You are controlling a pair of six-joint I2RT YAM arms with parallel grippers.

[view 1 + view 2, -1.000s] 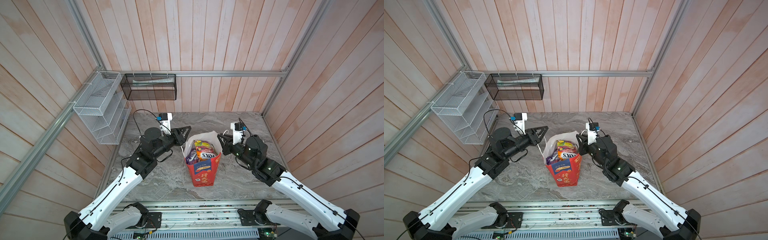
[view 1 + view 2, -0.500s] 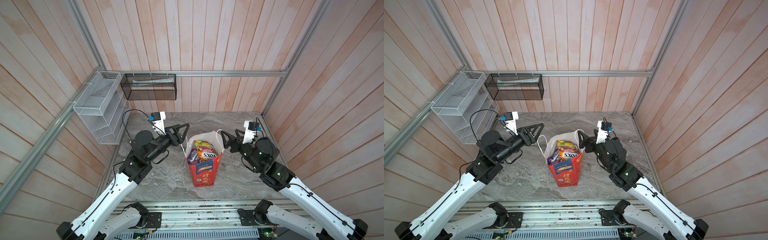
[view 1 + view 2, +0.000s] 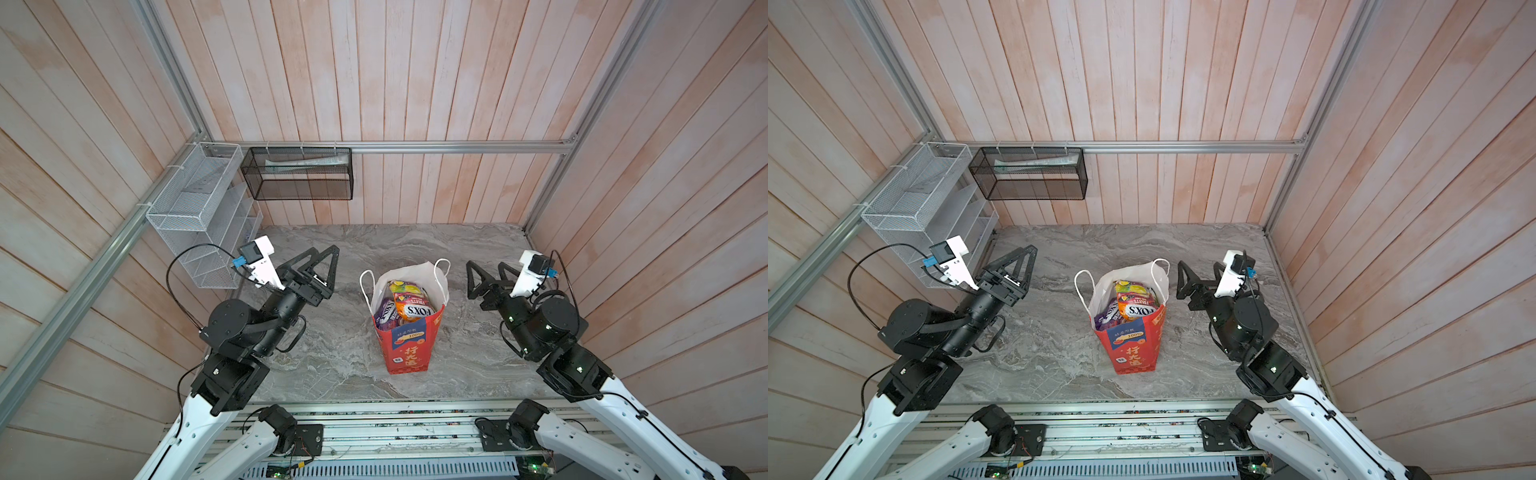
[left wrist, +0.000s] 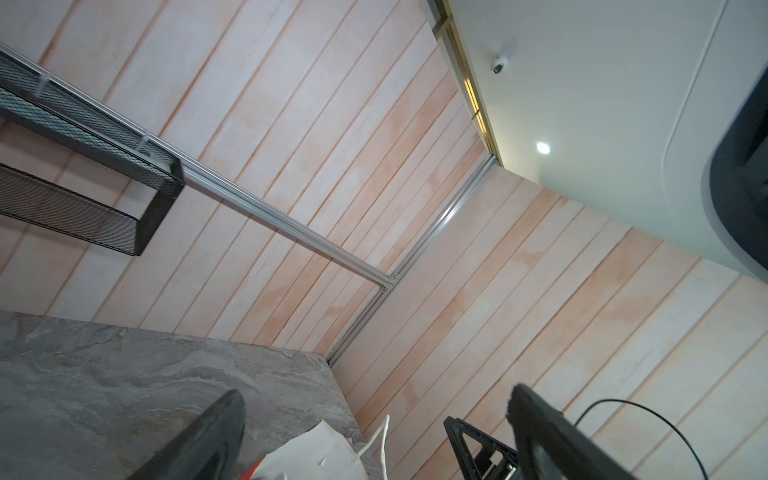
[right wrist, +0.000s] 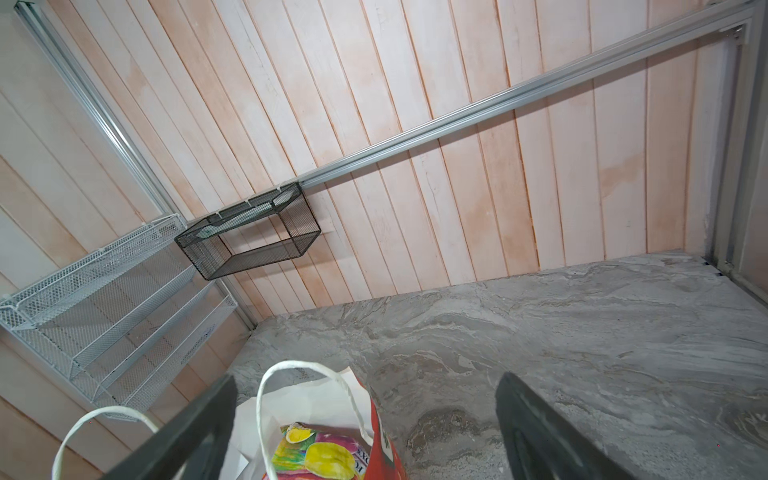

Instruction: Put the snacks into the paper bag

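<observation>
The red paper bag (image 3: 409, 351) (image 3: 1136, 351) stands upright mid-table, its white cord handles loose at the rim. Inside it are the snacks (image 3: 409, 305) (image 3: 1133, 306), orange, purple and yellow-green packets, one printed "FOX'S". My left gripper (image 3: 324, 249) (image 3: 1025, 248) hangs open left of the bag, apart from it. My right gripper (image 3: 484, 264) (image 3: 1197, 263) hangs open to its right, also apart. In the left wrist view the open gripper (image 4: 374, 395) frames the bag's white rim (image 4: 307, 453). In the right wrist view the gripper (image 5: 366, 379) is open above the bag (image 5: 380, 436) and a yellow-pink packet (image 5: 316, 453).
A white wire rack (image 3: 199, 220) hangs on the left wall and a black mesh basket (image 3: 297, 174) on the back wall. Wooden walls close the grey marble table (image 3: 374, 249) on three sides.
Both grippers have opened wide and drawn back from the bag's rim, the left one to the left, the right one to the right. The bag stays upright.
</observation>
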